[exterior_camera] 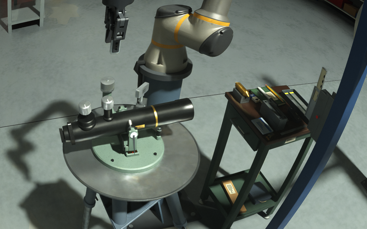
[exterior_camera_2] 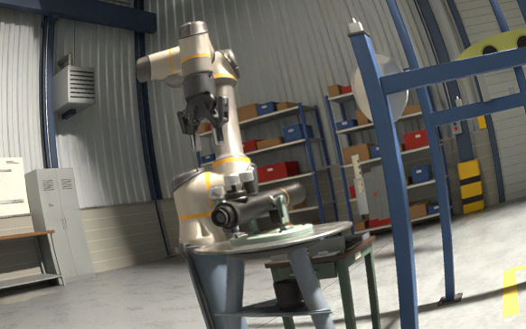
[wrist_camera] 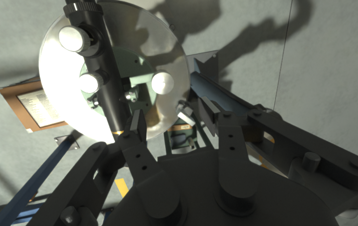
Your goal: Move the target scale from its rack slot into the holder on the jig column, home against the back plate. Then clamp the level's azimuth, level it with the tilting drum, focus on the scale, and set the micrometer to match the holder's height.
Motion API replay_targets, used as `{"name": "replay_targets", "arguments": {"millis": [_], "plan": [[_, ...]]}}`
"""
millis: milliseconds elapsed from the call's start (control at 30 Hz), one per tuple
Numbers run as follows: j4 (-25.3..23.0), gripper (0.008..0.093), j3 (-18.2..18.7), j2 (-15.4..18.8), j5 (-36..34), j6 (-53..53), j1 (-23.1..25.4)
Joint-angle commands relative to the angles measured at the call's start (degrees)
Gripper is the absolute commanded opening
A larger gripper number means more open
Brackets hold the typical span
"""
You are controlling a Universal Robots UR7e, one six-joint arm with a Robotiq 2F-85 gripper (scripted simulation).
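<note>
The target scale [exterior_camera: 320, 85] stands upright in the grey holder [exterior_camera: 321, 114] on the blue jig column, its lower part hidden behind the holder. The black optical level [exterior_camera: 128, 119] lies on its green base on the round steel table, with silver knobs [exterior_camera: 85, 106] near the eyepiece end. My gripper [exterior_camera: 116, 42] hangs high above the rear knobs of the level, open and empty, and the wrist camera looks down between its fingers [wrist_camera: 174, 118] onto the level [wrist_camera: 104, 76].
Behind the level rises the robot's own base [exterior_camera: 162, 82]. To the right stands the green tool stand with the rack [exterior_camera: 275, 111] and small tools. The blue jig column [exterior_camera: 347, 94] crosses the right side. Open floor lies left of the table.
</note>
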Motion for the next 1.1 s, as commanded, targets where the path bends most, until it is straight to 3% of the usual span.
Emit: {"name": "replay_targets", "arguments": {"millis": [0,300,767,1067], "plan": [[-0.04,0.064,-0.14,0.03,0.01,-0.03,0.02],[-1.33,0.064,0.6,0.55,0.01,-0.08,-0.02],[-13.9,0.064,9.67,4.07,0.01,-0.09,-0.05],[-15.56,0.064,10.65,4.65,0.01,-0.09,-0.05]]}}
